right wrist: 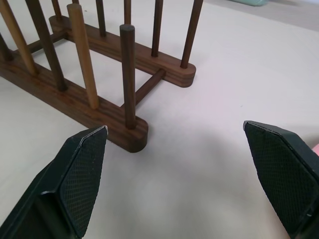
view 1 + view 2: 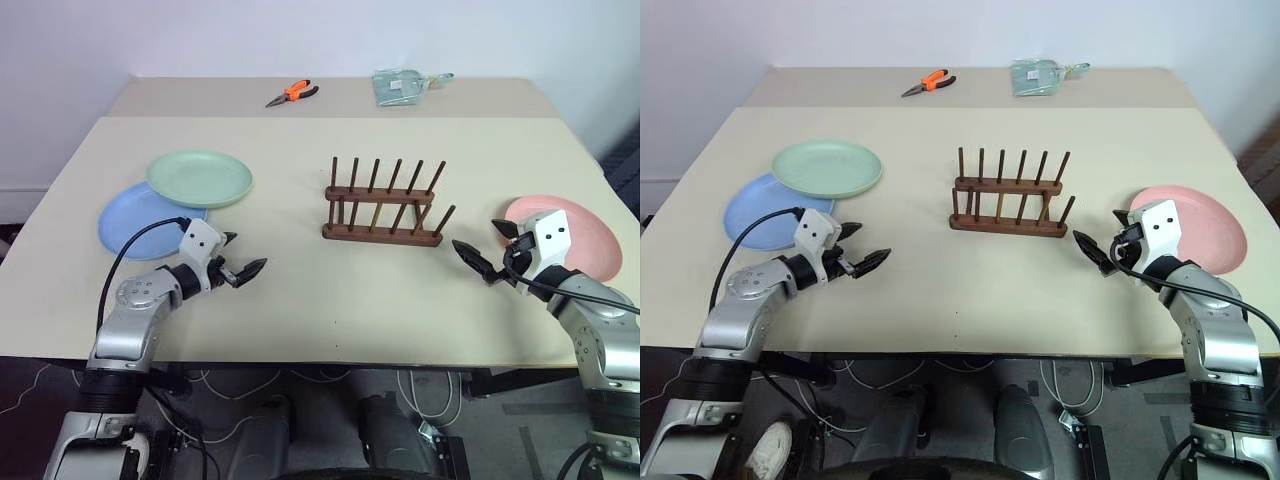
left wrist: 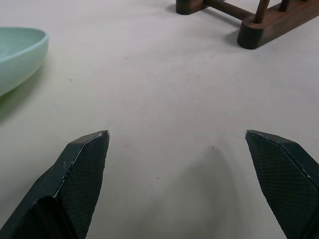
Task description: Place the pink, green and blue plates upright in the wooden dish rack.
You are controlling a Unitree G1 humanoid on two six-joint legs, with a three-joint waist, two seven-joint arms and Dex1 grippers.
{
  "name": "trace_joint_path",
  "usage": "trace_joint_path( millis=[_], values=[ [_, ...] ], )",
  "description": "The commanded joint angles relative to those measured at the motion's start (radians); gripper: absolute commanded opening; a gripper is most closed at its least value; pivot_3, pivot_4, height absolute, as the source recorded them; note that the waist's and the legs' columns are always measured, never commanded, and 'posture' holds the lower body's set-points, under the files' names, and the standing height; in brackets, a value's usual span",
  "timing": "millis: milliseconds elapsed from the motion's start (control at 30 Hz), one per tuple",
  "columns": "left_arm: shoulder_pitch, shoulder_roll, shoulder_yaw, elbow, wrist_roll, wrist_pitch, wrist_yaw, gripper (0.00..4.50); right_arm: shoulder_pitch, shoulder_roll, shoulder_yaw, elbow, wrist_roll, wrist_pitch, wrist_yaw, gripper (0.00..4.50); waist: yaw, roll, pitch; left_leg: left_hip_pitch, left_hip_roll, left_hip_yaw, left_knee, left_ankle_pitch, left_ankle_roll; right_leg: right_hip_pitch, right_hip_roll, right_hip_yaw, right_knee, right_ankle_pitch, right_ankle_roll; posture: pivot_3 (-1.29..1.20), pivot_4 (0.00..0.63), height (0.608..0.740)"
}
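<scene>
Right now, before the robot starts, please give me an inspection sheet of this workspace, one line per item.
Surface: beige table, matte, with a seam near the far edge.
Job's things: wooden dish rack stands at centre, no plate in it. Green plate lies flat, overlapping the blue plate. Pink plate lies flat at the robot's right.
Clutter: orange-handled pliers and a pale green object at the far edge.
Grippers: left gripper open, holding nothing; right gripper open, holding nothing.
Cables: black cable on the left arm; loose cables under the table.
Surroundings: plain pale wall behind.
</scene>
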Motion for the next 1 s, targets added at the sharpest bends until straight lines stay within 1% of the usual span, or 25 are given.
trace_joint_path(
  millis=[33, 167, 267, 333, 433, 500, 533, 633, 767, 833, 967, 1000],
  values=[
    [-0.01, -0.003, 0.0, -0.015, 0.006, -0.016, 0.007, 4.49, -0.03, -0.001, 0.005, -0.012, -0.025, -0.024, -0.019, 4.5, 0.004, 0.0, 0.0, 0.0, 0.0, 0.0, 0.0, 0.0, 0.0, 0.0, 0.0, 0.0, 0.0, 0.0, 0.0, 0.0, 0.15, 0.74],
    [-0.027, -0.012, -0.012, -0.016, 0.009, -0.025, 0.011, 4.49, -0.057, -0.007, 0.021, 0.021, -0.034, -0.012, -0.012, 4.5, 0.007, 0.0, 0.0, 0.0, 0.0, 0.0, 0.0, 0.0, 0.0, 0.0, 0.0, 0.0, 0.0, 0.0, 0.0, 0.0, 0.15, 0.74],
    [-0.083, -0.011, -0.025, 0.038, 0.006, -0.028, -0.022, 4.49, -0.071, 0.002, 0.029, 0.021, -0.024, -0.009, 0.001, 4.5, 0.008, 0.0, 0.0, 0.0, 0.0, 0.0, 0.0, 0.0, 0.0, 0.0, 0.0, 0.0, 0.0, 0.0, 0.0, 0.0, 0.15, 0.74],
    [-0.13, -0.004, -0.046, 0.089, 0.005, -0.04, -0.077, 4.49, -0.075, 0.011, 0.033, 0.016, -0.04, -0.02, -0.021, 4.5, 0.008, 0.0, 0.0, 0.0, 0.0, 0.0, 0.0, 0.0, 0.0, 0.0, 0.0, 0.0, 0.0, 0.0, 0.001, 0.0, 0.15, 0.74],
    [-0.232, -0.017, -0.115, 0.189, 0.01, -0.044, -0.195, 4.49, -0.074, 0.017, 0.035, 0.008, -0.059, -0.03, -0.046, 4.5, 0.01, 0.0, 0.0, 0.0, -0.001, 0.0, 0.0, 0.0, 0.0, 0.0, 0.0, 0.0, 0.0, 0.0, 0.001, 0.0, 0.15, 0.74],
    [-0.275, -0.022, -0.156, 0.258, 0.039, -0.094, -0.244, 4.49, -0.063, 0.026, 0.032, -0.013, -0.061, -0.029, -0.06, 4.5, 0.009, 0.0, 0.0, -0.001, -0.001, 0.0, 0.0, 0.0, 0.0, 0.001, 0.0, 0.0, -0.001, 0.001, 0.001, 0.0, 0.15, 0.74],
    [-0.32, -0.04, -0.18, 0.337, 0.065, -0.138, -0.259, 4.49, -0.051, 0.032, 0.026, -0.031, -0.059, -0.027, -0.07, 4.5, 0.008, 0.0, 0.0, -0.001, -0.001, 0.0, 0.0, 0.0, 0.0, 0.0, 0.0, 0.0, -0.001, 0.001, 0.002, 0.0, 0.15, 0.74],
    [-0.511, -0.147, -0.231, 0.664, 0.137, -0.258, -0.263, 4.49, 0.007, 0.041, -0.001, -0.09, -0.054, -0.017, -0.09, 4.5, 0.015, -0.001, 0.0, -0.001, -0.001, 0.0, 0.0, 0.0, 0.0, 0.0, 0.0, -0.001, 0.0, 0.001, 0.002, 0.0, 0.15, 0.74],
    [-0.678, -0.259, -0.231, 0.974, 0.182, -0.372, -0.259, 4.49, 0.08, 0.054, -0.03, -0.189, -0.044, 0.009, -0.124, 4.5, 0.009, -0.002, 0.001, -0.002, -0.002, -0.001, 0.002, 0.0, 0.001, 0.001, 0.0, -0.002, -0.001, 0.001, 0.003, 0.0, 0.15, 0.74],
    [-0.727, -0.308, -0.242, 1.077, 0.223, -0.419, -0.236, 4.49, 0.12, 0.06, -0.049, -0.224, -0.042, 0.021, -0.142, 4.5, 0.006, -0.002, 0.001, -0.002, -0.002, 0.0, 0.001, -0.001, 0.002, 0.0, 0.0, -0.002, 0.0, 0.0, 0.004, 0.0, 0.15, 0.74],
    [-0.773, -0.377, -0.233, 1.173, 0.253, -0.451, -0.25, 4.49, 0.171, 0.063, -0.061, -0.278, -0.046, 0.035, -0.164, 4.5, 0.007, -0.003, 0.001, -0.002, -0.002, 0.0, 0.001, -0.001, 0.002, 0.0, 0.0, -0.002, 0.0, 0.0, 0.004, 0.0, 0.15, 0.74],
    [-0.776, -0.382, -0.229, 1.184, 0.256, -0.458, -0.251, 3.96, 0.176, 0.064, -0.064, -0.286, -0.046, 0.038, -0.171, 4.5, 0.007, -0.002, 0.001, -0.002, -0.002, 0.0, 0.002, -0.001, 0.002, 0.001, 0.0, -0.002, 0.0, 0.0, 0.004, 0.0, 0.15, 0.74]
  ],
)
